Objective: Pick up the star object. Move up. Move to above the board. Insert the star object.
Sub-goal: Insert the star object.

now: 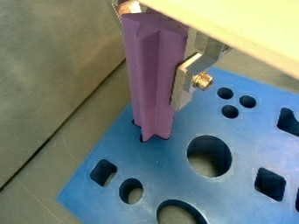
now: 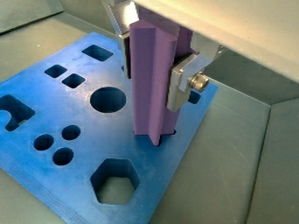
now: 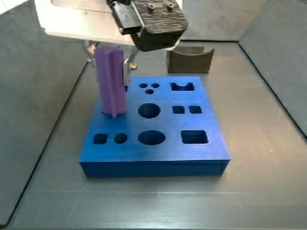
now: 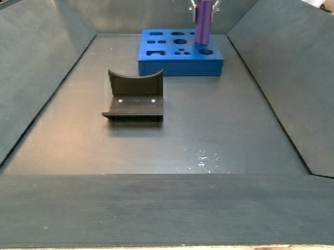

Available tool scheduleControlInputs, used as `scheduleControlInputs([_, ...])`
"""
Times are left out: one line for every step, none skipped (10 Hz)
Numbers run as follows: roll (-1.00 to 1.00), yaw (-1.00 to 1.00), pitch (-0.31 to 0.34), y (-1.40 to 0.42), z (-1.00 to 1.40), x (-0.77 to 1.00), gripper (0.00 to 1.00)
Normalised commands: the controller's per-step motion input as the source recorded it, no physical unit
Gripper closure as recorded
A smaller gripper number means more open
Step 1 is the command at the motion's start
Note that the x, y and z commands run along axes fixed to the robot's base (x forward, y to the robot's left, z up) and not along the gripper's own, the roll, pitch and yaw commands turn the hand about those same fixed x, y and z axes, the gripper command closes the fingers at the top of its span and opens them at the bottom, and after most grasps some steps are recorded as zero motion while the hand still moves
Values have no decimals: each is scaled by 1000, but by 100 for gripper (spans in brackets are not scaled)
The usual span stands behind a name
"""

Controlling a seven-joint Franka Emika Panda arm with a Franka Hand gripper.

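The purple star object [image 1: 149,79] stands upright with my gripper [image 2: 155,70] shut on its upper part; silver fingers [image 2: 184,83] press its two sides. Its lower end meets the blue board [image 1: 251,144] near one long edge, where dark slivers of a cut-out show around its base in both wrist views. How deep it sits I cannot tell. In a side view the star object [image 3: 110,81] rises from the board [image 3: 126,124] under the gripper [image 3: 110,49]. In a side view the board [image 4: 183,66] lies far back with the star object [image 4: 205,24] on it.
The dark fixture [image 3: 189,60] stands on the floor beyond the board, seen apart from it [image 4: 131,98] in a side view. Round, square and hexagon holes [image 2: 114,182] cover the board. Sloping grey walls [image 4: 39,88] enclose the floor.
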Motion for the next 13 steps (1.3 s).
scheduleControlInputs([14, 0, 0, 0, -14, 23, 100])
scheduleControlInputs([201, 46, -121, 69, -549, 211, 100])
scheduleControlInputs([259, 126, -201, 337, -426, 371, 100])
scheduleControlInputs([274, 151, -200, 371, -411, 354, 100])
scheduleControlInputs([233, 129, -167, 214, -520, 266, 100])
scheduleControlInputs([0, 0, -14, 0, 0, 0, 100])
scheduleControlInputs([129, 0, -196, 0, -791, -17, 100])
scheduleControlInputs([166, 0, -114, 0, -957, -203, 100])
scheduleControlInputs([180, 0, -139, 0, -903, -146, 100])
scheduleControlInputs([184, 0, -167, 0, -826, -63, 100])
scheduleControlInputs([173, 0, -189, 0, -786, -23, 100])
scheduleControlInputs([154, 0, -197, 0, -783, -9, 100])
scheduleControlInputs([144, 0, -206, 0, -780, -3, 100])
